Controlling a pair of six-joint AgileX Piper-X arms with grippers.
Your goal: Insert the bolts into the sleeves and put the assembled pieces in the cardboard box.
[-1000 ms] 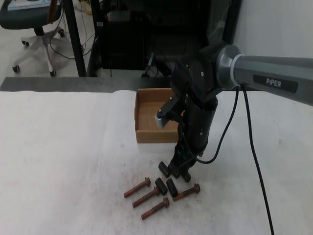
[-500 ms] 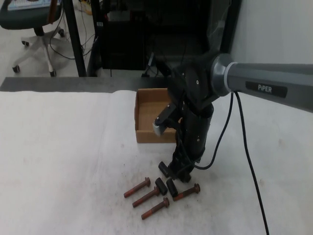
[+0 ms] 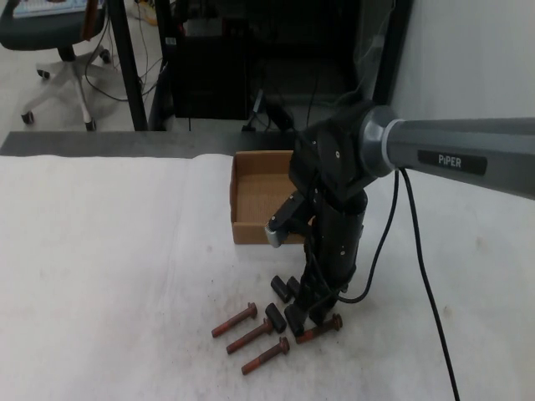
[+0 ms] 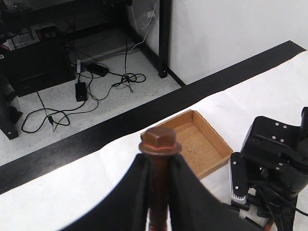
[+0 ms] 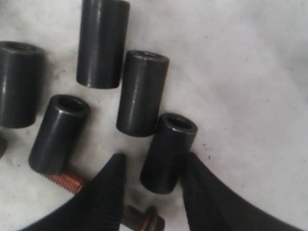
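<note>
Right pincer (image 5: 154, 167): hung low at the white desk (image 3: 100, 267), just below the centre of the high view, on a dark arm (image 3: 451, 154) entering from the right edge. Stood partly open, one finger on each side of a black sleeve (image 5: 168, 153) lying on the desk. Not clamped on it, with a sliver of white visible between the sleeve and one finger. Could not tell whether the other finger touched it.

Other sleeves (image 5: 142, 93): four more, all black, short and hollow, lay packed close beside that one.

Loose bolts (image 3: 250, 336): four, rust-red, lay low in the high view. Three formed a slanted row left of the pincer and one lay right at the fingertips, partly covered by a finger in the right wrist view.

Left pincer (image 4: 159, 163): closed on a fifth bolt (image 4: 160, 142), gripped by the shank, hexagonal head standing clear of the fingertips. Sat well apart from the other pieces, with the desk farther off in its own view.

Cardboard box (image 3: 251, 232): sat open-topped at the centre of the high view, just above the sleeves, partly behind the right arm's wrist.

Beyond the desk's far edge: cables (image 4: 57, 115) on the floor (image 4: 120, 57), and an office chair (image 3: 50, 42) at the upper left of the high view.
</note>
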